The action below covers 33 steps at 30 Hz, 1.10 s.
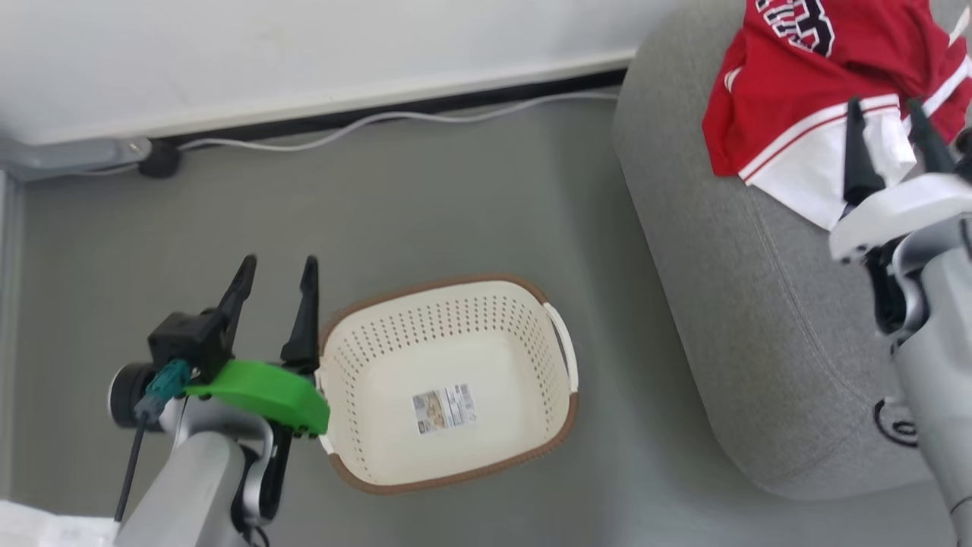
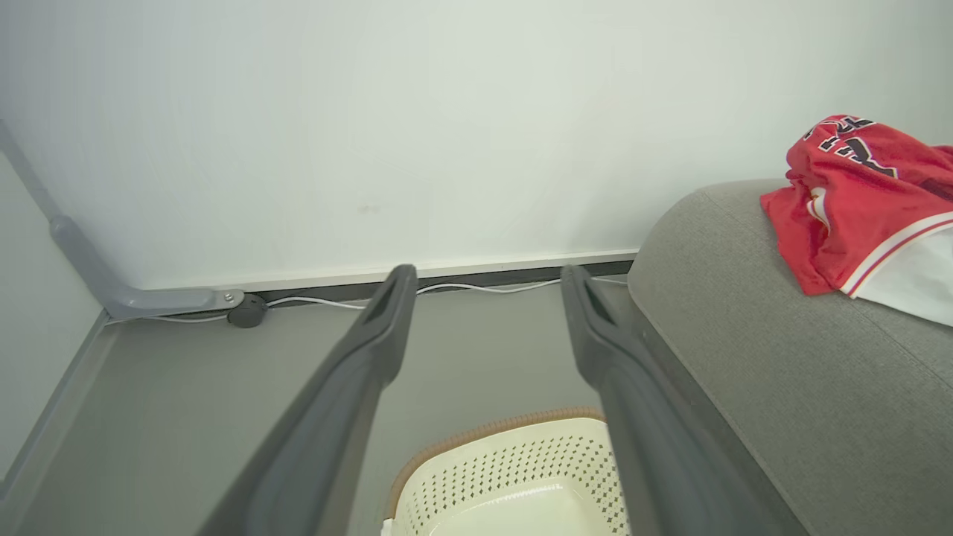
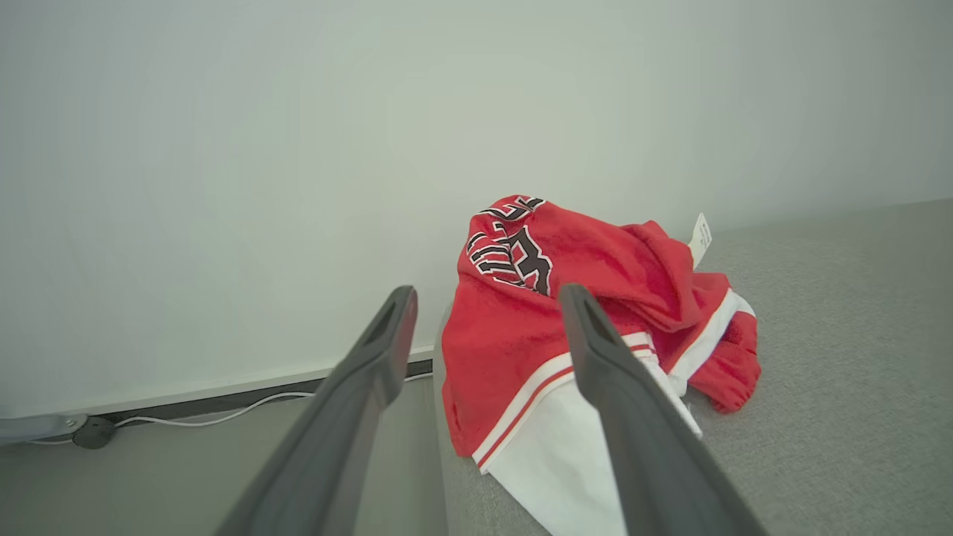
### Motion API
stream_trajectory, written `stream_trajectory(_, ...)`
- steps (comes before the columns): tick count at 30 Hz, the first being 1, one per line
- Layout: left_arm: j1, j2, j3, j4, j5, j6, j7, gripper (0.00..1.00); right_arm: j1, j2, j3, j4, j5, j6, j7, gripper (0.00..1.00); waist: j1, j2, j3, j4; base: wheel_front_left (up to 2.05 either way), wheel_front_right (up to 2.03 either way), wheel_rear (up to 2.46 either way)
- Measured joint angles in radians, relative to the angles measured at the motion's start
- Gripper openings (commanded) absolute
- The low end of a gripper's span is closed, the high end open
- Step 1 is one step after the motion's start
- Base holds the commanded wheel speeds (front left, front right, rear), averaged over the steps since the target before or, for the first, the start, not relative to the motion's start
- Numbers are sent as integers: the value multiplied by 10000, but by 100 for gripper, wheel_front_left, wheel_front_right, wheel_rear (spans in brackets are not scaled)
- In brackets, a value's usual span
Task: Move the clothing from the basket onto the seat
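The clothing lies in a loose heap on the seat, at the end nearest the wall. From the right wrist view I read its long axis as running away from me. The white part is closest, then the striped trim, and the black numerals are at the far end by the wall. In the head view its top and right side are cut by the frame.

The basket stands upright on the floor, mouth up, well apart from the clothing and near the seat's side. Its long axis runs across my head view, a white handle at each end, the right end a little higher. A sticker shows on its floor.

My left gripper sits just beside the basket's left handle, forearm rising from the bottom edge and fingers pointing up the view toward the wall and the cable. The fingers are spread wide with nothing between them.

My right gripper is over the seat, its fingers aimed along the clothing's axis and its tips over the white part. Its fingers are also wide apart and grip nothing. I cannot tell whether a tip touches the fabric.
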<state>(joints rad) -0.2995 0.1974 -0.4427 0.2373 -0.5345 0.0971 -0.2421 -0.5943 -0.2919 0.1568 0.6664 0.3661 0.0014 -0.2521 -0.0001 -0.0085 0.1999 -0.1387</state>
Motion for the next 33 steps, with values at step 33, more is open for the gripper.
stream_trajectory(33,3214,405,2596,-627,173,224,-96,100,3872,1998,1384,-2368,-669,-420,0,100,0,0,-2280,1130,0,0,0)
